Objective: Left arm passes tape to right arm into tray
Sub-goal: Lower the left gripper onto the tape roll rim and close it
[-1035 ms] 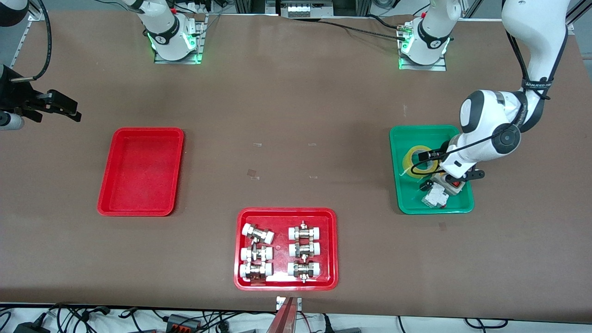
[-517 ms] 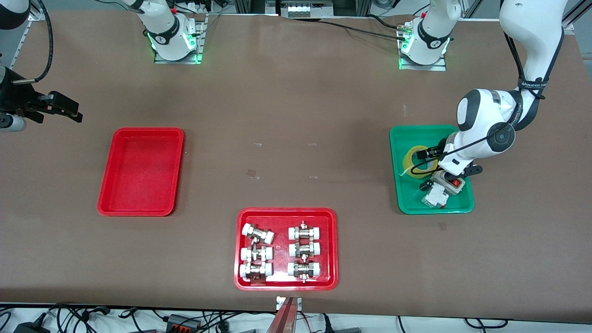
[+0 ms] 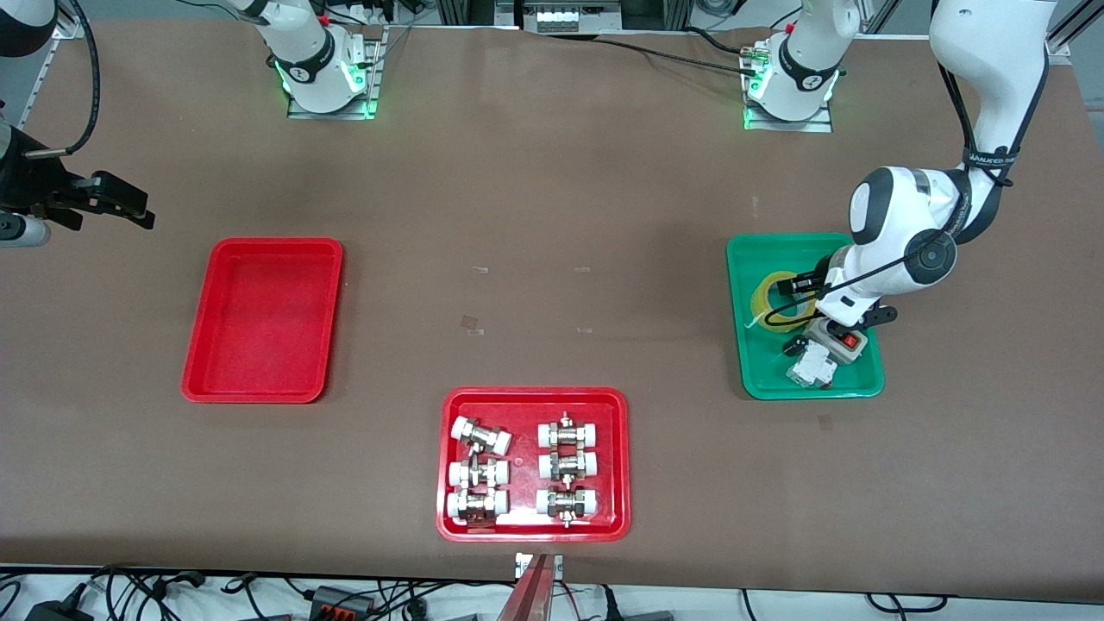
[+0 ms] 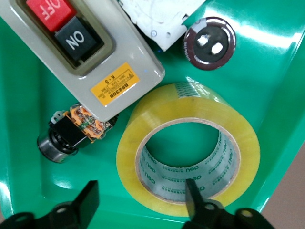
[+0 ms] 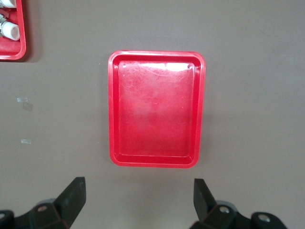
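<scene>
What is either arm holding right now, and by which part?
Nothing is held. The left gripper is open over the tape roll in the green tray, one finger inside its core. The right gripper waits open.

Left arm (image 3: pixel 897 250): glossy white shells, dark grey round joint caps, black cable looped along the forearm, black strap with white lettering, slim black fingers (image 4: pixel 193 195) with small silver screws at their bases. Right arm (image 3: pixel 52 185): mostly black at its end, black cable, both white bases (image 3: pixel 323 73) lit green.
</scene>
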`<state>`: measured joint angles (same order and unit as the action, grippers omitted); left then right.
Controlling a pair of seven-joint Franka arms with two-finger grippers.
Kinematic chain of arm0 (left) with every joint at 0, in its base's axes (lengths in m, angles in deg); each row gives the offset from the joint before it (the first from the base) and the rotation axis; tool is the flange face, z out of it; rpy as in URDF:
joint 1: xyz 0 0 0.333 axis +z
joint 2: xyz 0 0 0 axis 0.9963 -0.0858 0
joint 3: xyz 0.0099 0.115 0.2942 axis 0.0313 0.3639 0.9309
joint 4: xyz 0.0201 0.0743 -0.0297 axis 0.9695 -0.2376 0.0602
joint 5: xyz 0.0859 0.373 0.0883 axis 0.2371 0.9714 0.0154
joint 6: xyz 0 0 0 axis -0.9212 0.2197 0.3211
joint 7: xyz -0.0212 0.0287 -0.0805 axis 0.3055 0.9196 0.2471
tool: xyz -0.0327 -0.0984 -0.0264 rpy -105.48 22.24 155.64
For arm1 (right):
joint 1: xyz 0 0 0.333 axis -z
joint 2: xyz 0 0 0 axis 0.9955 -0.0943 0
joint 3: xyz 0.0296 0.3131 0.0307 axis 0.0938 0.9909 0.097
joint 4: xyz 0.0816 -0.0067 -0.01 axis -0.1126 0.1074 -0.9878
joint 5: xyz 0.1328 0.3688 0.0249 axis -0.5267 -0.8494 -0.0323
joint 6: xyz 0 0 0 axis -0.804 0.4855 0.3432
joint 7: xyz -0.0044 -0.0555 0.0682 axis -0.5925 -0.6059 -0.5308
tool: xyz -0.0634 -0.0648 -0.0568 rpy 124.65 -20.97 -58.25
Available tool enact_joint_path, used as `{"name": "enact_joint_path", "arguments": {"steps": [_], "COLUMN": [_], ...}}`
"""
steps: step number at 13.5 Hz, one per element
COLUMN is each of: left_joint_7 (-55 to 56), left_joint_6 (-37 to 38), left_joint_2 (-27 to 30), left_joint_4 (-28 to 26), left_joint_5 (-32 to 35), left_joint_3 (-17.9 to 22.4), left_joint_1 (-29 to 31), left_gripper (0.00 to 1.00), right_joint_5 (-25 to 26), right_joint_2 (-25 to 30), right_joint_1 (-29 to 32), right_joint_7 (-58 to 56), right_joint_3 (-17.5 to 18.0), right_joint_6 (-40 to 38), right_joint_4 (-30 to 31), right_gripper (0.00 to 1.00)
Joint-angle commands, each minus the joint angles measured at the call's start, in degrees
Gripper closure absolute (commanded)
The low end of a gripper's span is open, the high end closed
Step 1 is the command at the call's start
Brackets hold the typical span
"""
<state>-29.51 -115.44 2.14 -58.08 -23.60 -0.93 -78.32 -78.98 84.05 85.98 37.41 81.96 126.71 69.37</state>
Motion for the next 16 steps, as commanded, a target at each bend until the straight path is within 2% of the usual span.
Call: {"name": "enact_joint_path", "arguments": {"steps": [1, 2, 3, 4, 5, 8, 10, 13, 15, 16], "left_joint_7": [1.10, 1.10, 1.01, 1.01, 1.10, 1.10, 1.10, 1.01, 1.01, 0.93], "left_joint_6": [-0.89, -0.89, -0.89, -0.89, -0.89, -0.45, 0.51, 7.17, 15.16, 19.46], "left_joint_2": [0.30, 0.03, -0.14, -0.06, 0.12, 0.82, 3.53, 8.28, 11.00, 14.41], "left_joint_4": [-0.79, -0.79, -0.79, -0.79, -0.79, -0.44, -0.44, 1.92, 5.43, 7.19], "left_joint_5": [1.06, 1.06, 1.06, 1.15, 1.06, 1.06, 1.06, 0.80, 0.19, -0.60], "left_joint_3": [0.13, 0.14, 0.14, 0.05, 0.05, 0.05, 0.05, 0.05, -0.39, -3.18], "left_joint_1": [-0.08, 0.01, 0.36, 0.36, 0.36, 0.36, 0.36, 1.06, 0.63, 0.63], "left_gripper": [0.47, 0.55, 0.67, 0.86, 0.98, 1.00, 1.00, 1.00, 1.00, 1.00], "right_joint_5": [0.13, 0.13, 0.13, 0.13, 0.13, 0.13, 0.13, 0.13, 0.13, 0.13], "right_joint_2": [0.30, 0.30, 0.30, 0.30, 0.30, 0.30, 0.30, 0.38, 0.38, 0.38], "right_joint_1": [0.28, 0.28, 0.28, 0.28, 0.28, 0.28, 0.19, 0.19, 0.19, 0.19], "right_joint_7": [0.11, 0.20, 0.20, 0.11, 0.11, 0.11, 0.11, 0.11, 0.11, 0.11], "right_joint_3": [0.23, 0.23, 0.23, 0.23, 0.23, 0.23, 0.23, 0.23, 0.23, 0.23], "right_joint_6": [-0.31, -0.31, -0.31, -0.31, -0.31, -0.40, -0.40, -0.49, -0.49, -0.49], "right_joint_4": [0.18, 0.27, 0.27, 0.19, 0.27, 0.19, 0.27, 0.27, 0.27, 0.27], "right_gripper": [0.00, 0.00, 0.00, 0.00, 0.00, 0.00, 0.00, 0.00, 0.00, 0.00]}}
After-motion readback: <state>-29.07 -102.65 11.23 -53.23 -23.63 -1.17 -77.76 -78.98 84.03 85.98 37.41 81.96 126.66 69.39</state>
